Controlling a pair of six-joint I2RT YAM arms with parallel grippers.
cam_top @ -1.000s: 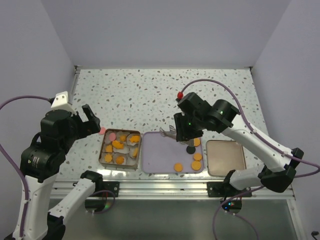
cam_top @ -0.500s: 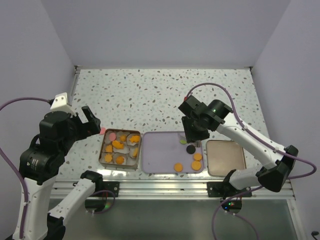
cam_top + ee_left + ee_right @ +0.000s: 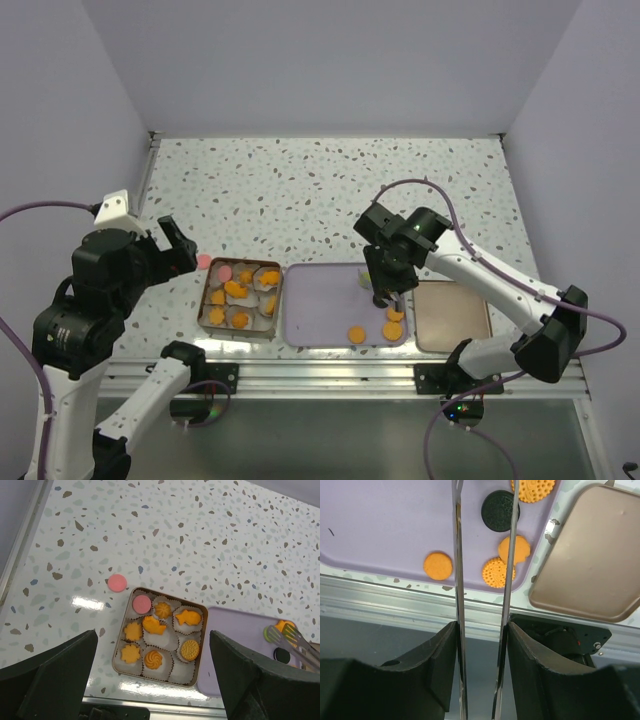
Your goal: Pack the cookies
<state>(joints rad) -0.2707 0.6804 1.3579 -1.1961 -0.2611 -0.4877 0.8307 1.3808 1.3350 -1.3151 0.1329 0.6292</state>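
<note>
Several orange cookies (image 3: 153, 625) and a pink one (image 3: 141, 603) lie in paper cups inside the square tin (image 3: 202, 645). Another pink cookie (image 3: 118, 582) rests on the table beside it. High above the tin, my left gripper (image 3: 152, 635) stands open and empty. The purple tray (image 3: 385, 525) carries orange cookies (image 3: 438, 565) and a black one (image 3: 500, 511). My right gripper (image 3: 481, 630) is shut on metal tongs (image 3: 457, 555), whose arms straddle the black cookie. A green cookie (image 3: 270, 634) sits at the tongs' tips; whether it is pinched is unclear.
The tin's brown lid (image 3: 452, 315) lies flat to the right of the purple tray (image 3: 320, 310). A metal rail (image 3: 320, 372) runs along the near table edge. Grey walls close in the speckled table (image 3: 300, 190) on three sides.
My right arm has swung the tongs from the tray's far middle toward its right side, over the black cookie. The left arm barely moved.
</note>
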